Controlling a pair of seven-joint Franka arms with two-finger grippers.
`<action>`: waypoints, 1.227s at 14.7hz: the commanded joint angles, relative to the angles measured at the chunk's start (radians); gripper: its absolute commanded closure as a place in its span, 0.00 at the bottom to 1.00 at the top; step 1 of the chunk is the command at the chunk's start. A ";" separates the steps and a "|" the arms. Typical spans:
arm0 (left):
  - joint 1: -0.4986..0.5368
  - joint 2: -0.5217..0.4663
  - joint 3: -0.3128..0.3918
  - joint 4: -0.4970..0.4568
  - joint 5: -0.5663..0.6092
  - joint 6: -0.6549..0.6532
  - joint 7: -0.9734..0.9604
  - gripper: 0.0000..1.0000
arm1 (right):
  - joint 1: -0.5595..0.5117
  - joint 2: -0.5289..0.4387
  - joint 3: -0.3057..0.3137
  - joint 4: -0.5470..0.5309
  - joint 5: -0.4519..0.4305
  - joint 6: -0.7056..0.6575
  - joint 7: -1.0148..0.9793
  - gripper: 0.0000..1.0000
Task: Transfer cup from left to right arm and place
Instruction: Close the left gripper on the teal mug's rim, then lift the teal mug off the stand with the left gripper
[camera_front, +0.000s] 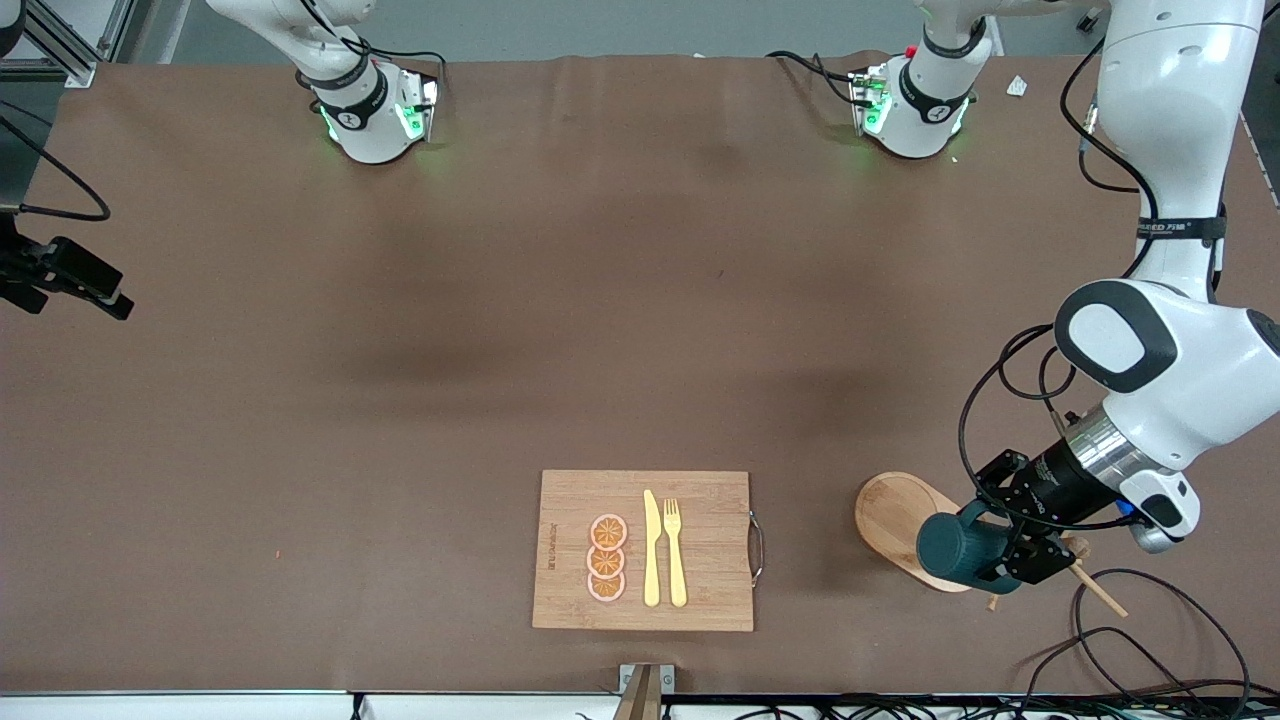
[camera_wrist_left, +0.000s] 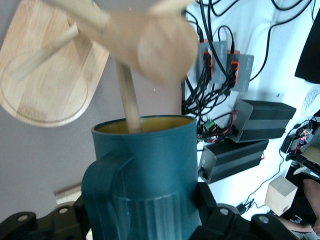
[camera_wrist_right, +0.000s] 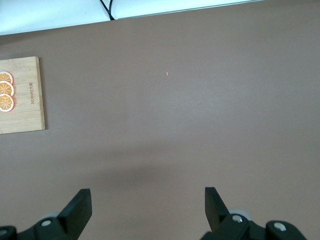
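Over the oval wooden board (camera_front: 895, 520) at my left arm's end of the table, my left gripper (camera_front: 1005, 560) clamps the cup (camera_front: 955, 548), tipped on its side and lifted. My right gripper (camera_wrist_right: 147, 210) waits with fingers spread wide above bare brown table (camera_wrist_right: 200, 115), the bamboo cutting board (camera_front: 645, 550) well apart.

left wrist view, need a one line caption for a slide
Left gripper fingers shut on the teal cup, held over the oval wooden board.
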 joint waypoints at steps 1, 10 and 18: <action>-0.026 -0.042 -0.013 -0.010 0.001 -0.022 -0.068 0.34 | -0.007 -0.030 0.005 -0.031 0.003 0.010 -0.010 0.00; -0.240 -0.070 -0.015 0.004 0.291 -0.020 -0.176 0.34 | -0.007 -0.030 0.005 -0.031 0.003 0.009 -0.010 0.00; -0.446 -0.019 -0.009 0.024 0.625 -0.013 -0.237 0.35 | -0.005 -0.030 0.005 -0.031 0.003 0.009 -0.010 0.00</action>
